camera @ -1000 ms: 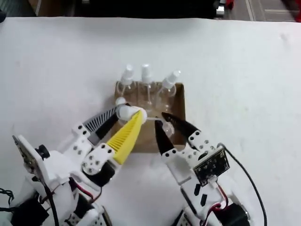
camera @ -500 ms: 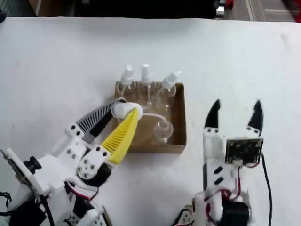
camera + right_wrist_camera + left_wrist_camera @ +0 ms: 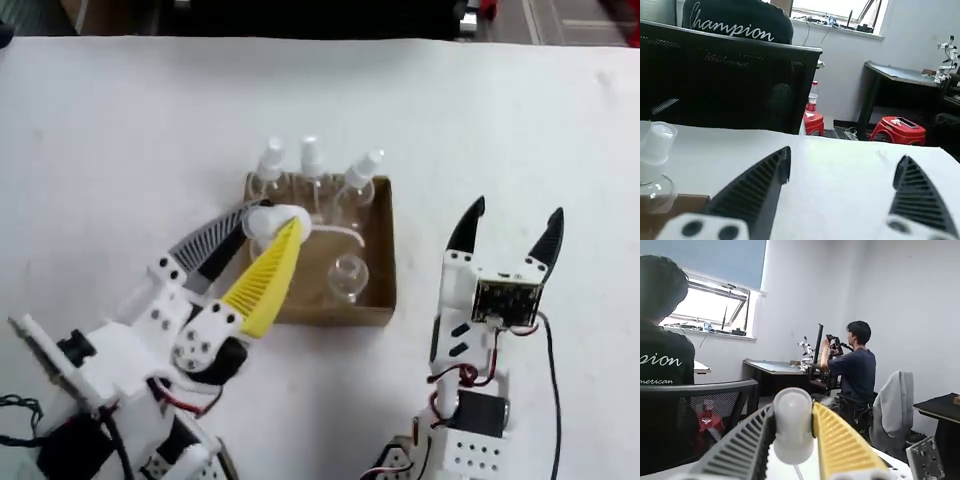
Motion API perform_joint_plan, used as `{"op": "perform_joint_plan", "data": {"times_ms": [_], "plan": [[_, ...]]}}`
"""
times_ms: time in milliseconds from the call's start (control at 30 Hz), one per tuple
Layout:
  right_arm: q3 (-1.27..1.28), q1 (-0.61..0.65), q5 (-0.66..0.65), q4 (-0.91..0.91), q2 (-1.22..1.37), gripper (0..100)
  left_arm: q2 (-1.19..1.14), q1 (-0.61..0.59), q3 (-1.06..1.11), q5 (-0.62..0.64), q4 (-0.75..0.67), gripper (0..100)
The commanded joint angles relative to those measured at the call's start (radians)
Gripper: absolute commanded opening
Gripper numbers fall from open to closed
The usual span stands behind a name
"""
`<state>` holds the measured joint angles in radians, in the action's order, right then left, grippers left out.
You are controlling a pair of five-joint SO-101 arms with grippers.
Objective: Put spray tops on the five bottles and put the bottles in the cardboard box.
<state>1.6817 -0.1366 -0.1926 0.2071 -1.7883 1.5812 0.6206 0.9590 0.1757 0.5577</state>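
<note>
The cardboard box (image 3: 381, 309) lies mid-table. Three clear bottles with white spray tops (image 3: 311, 160) stand along its far wall. One clear bottle without a top (image 3: 347, 276) stands in the box's near right part. My left gripper (image 3: 272, 226), one finger yellow and one grey, is shut on a white spray top (image 3: 268, 220) (image 3: 792, 424) above the box's left half, its thin tube (image 3: 335, 230) trailing toward the open bottle. My right gripper (image 3: 512, 226) (image 3: 840, 175) stands open on the table to the right of the box, holding nothing; one topped bottle (image 3: 655, 160) shows beside it.
White tabletop (image 3: 520, 130) stretches all around the box, with free room to the right and behind. The arms' bases (image 3: 110, 400) fill the near edge. A black mesh chair (image 3: 730, 85) and people sit beyond the table's far edge.
My right gripper let go of the topless bottle, pulled out of the box and swung right onto the bare table, open. My left gripper kept the spray top over the box, shifting slightly.
</note>
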Motion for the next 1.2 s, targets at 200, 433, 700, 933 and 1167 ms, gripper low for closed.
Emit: {"op": "perform_joint_plan", "data": {"times_ms": [200, 433, 700, 933, 1167], "plan": [[0.012, -0.010, -0.003, -0.025, 0.045, 30.8, -0.282, -0.002, -0.140, -0.015, 0.040, 2], [0.012, -0.010, -0.003, -0.033, 0.050, 30.8, -0.320, -0.002, -0.180, -0.141, 0.080, 2], [0.012, -0.010, -0.003, -0.033, 0.051, 30.8, -0.323, -0.001, -0.170, -0.133, 0.078, 2], [0.012, -0.010, -0.003, -0.035, 0.051, 30.8, -0.323, 0.005, -0.169, -0.133, 0.078, 2], [0.012, -0.010, -0.003, -0.035, 0.051, 30.8, -0.323, 0.007, -0.081, -0.133, 0.054, 2]]}}
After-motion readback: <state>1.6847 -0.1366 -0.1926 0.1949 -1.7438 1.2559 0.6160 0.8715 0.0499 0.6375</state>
